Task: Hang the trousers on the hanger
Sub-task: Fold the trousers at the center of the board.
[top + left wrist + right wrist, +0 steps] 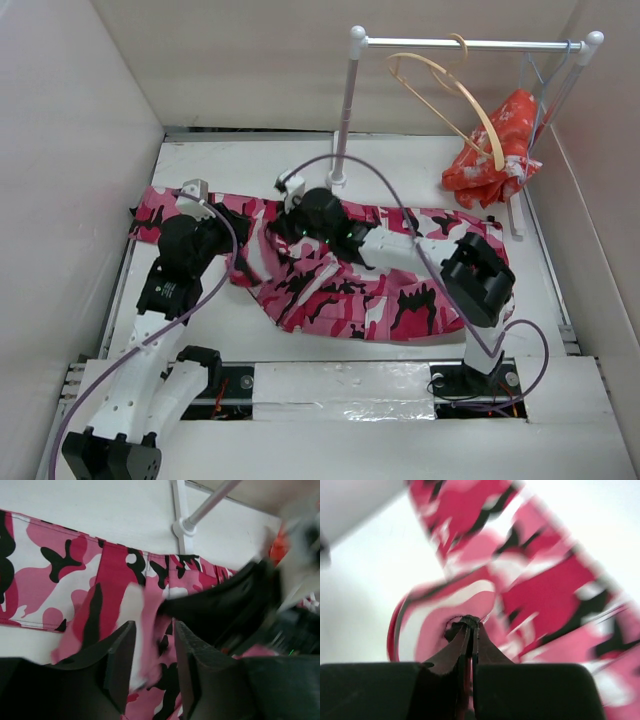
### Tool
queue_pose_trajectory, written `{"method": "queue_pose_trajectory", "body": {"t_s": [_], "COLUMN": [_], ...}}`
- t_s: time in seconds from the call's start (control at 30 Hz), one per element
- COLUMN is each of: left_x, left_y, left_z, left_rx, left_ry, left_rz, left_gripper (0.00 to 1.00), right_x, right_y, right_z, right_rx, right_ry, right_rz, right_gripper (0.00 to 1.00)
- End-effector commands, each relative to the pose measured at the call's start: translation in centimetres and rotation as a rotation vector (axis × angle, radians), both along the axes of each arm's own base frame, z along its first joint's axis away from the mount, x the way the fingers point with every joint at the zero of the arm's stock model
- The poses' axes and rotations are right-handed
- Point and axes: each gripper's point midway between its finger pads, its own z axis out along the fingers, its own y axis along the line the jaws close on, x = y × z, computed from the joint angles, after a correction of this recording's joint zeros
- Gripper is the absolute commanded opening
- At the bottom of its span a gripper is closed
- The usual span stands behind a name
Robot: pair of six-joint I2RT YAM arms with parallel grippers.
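The trousers [340,290] lie spread out flat on the white surface [250,160], across the middle of the top view. The left hand [152,665] has a fold of the pink cloth between its fingers but doesn't grip it yet. The right hand [471,625] is pinched tight on another bit of the trousers. The wooden hanger [450,100] hangs on the rail [470,43] at the upper right, beside an orange cloth [495,150].

Both arms reach forward, low — right gripper [471,621] clamped tight; left gripper [154,630] part open at the trousers [340,295].
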Motion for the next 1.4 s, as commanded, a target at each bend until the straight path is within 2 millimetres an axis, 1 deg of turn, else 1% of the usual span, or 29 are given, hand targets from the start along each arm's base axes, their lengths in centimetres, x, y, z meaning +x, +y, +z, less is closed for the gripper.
{"method": "queue_pose_trajectory", "body": {"t_s": [0.0,0.03,0.07,0.13,0.3,0.4,0.5,0.63,0.67,0.7,0.73,0.77,0.8,0.83,0.87,0.9,0.93,0.97,1.0,1.07,1.1,1.13,1.17,1.2,1.23,1.27,1.3,1.33,1.37], "left_x": [0.3,0.5,0.5,1.1,2.3,3.2,3.8,3.3,3.2,3.3,3.6,3.7,3.9,3.8,4.0,4.4,4.8,4.6,5.1,5.2,5.3,5.4,5.8,5.3,5.8,6.4,6.7,7.2,7.7], "left_y": [-1.4,-1.6,-2.1,-2.9,-5.2,-5.8,-5.7,-4.9,-4.5,-4.5,-4.7,-4.9,-5.4,-7.1,-7.5,-8.5,-9.6,-11.1,-12.1,-14.2,-15.1,-15.8,-15.6,-17.1,-17.8,-17.1,-16.9,-16.9,-16.5], "left_z": [0.6,0.2,-0.3,-1.6,-4.5,-4.1,-1.7,-3.2,-3.5,-3.5,-2.8,-2.4,-2.5,-1.4,-0.9,-1.5,-0.3,0.1,-0.7,0.3,-0.9,-1.2,-1.7,-4.7,-4.4,-4.9,-7.5,-7.7,-8.2], "left_rx": [0.018,0.018,0.012,0.004,0.068,0.153,0.124,0.129,0.137,0.144,0.141,0.139,0.145,0.153,0.176,0.201,0.2,0.206,0.221,0.222,0.258,0.297,0.364,0.455,0.483,0.541,0.593,0.602,0.608], "left_ry": [-0.047,-0.034,-0.015,0.036,0.154,0.15,0.086,0.117,0.124,0.13,0.12,0.116,0.126,0.102,0.087,0.105,0.082,0.074,0.091,0.047,0.059,0.051,0.045,0.098,0.097,0.105,0.165,0.167,0.174], "left_rz": [-0.093,-0.099,-0.125,-0.166,-0.203,-0.142,-0.101,-0.061,-0.043,-0.045,-0.048,-0.059,-0.073,-0.112,-0.094,-0.106,-0.115,-0.138,-0.146,-0.156,-0.157,-0.146,-0.098,-0.123,-0.103,-0.03,0.002,0.03,0.051], "left_gripper": [0.36,0.37,0.37,0.37,0.35,0.34,0.32,0.31,0.3,0.29,0.28,0.28,0.28,0.28,0.28,0.28,0.27,0.27,0.26,0.25,0.23,0.22,0.21,0.19,0.17,0.14,0.09,0.08,0.08], "right_x": [3.6,4.1,4.8,6.1,8.7,9.5,9.5,9.0,9.1,9.1,9.3,9.6,10.0,11.2,10.7,10.9,12.0,11.4,11.0,11.7,10.8,10.2,10.4,10.0,8.4,7.7,7.3,6.1,4.7], "right_y": [-1.7,-2.0,-2.0,-2.7,-2.8,-2.2,-1.7,0.2,0.4,0.5,0.3,-0.9,-1.8,-3.5,-5.2,-6.6,-8.9,-10.7,-12.4,-16.3,-18.0,-19.8,-22.3,-23.9,-25.5,-26.5,-28.1,-28.7,-29.0], "right_z": [4.7,4.0,4.8,4.6,2.2,0.4,-1.1,-1.9,-2.1,-2.1,-0.8,-1.1,-0.2,1.5,3.3,4.6,6.1,9.6,8.4,9.0,11.2,8.9,8.8,8.5,7.9,7.6,7.5,9.2,7.4], "right_rx": [0.057,0.037,0.048,0.054,0.047,0.041,0.029,0.025,0.019,0.015,0.029,0.036,0.071,0.115,0.139,0.167,0.197,0.232,0.22,0.223,0.247,0.227,0.233,0.25,0.272,0.289,0.316,0.345,0.333], "right_ry": [-0.066,-0.049,-0.059,-0.05,-0.003,0.041,0.094,0.143,0.152,0.146,0.126,0.134,0.137,0.116,0.101,0.09,0.055,-0.002,0.024,0.001,-0.035,-0.008,-0.015,-0.004,-0.007,-0.007,-0.001,-0.051,-0.021], "right_rz": [0.014,0.023,0.026,0.042,0.06,0.083,0.097,0.129,0.138,0.144,0.127,0.103,0.082,0.07,0.062,0.043,0.001,-0.021,-0.056,-0.145,-0.172,-0.221,-0.277,-0.314,-0.325,-0.333,-0.362,-0.354,-0.356], "right_gripper": [0.0,0.0,0.0,0.0,0.0,0.0,0.0,0.0,0.02,0.19,0.3,0.42,0.61,0.66,0.69,0.71,0.72,0.72,0.72,0.72,0.61,0.45,0.28,0.04,0.0,0.0,0.0,0.0,0.0]}}
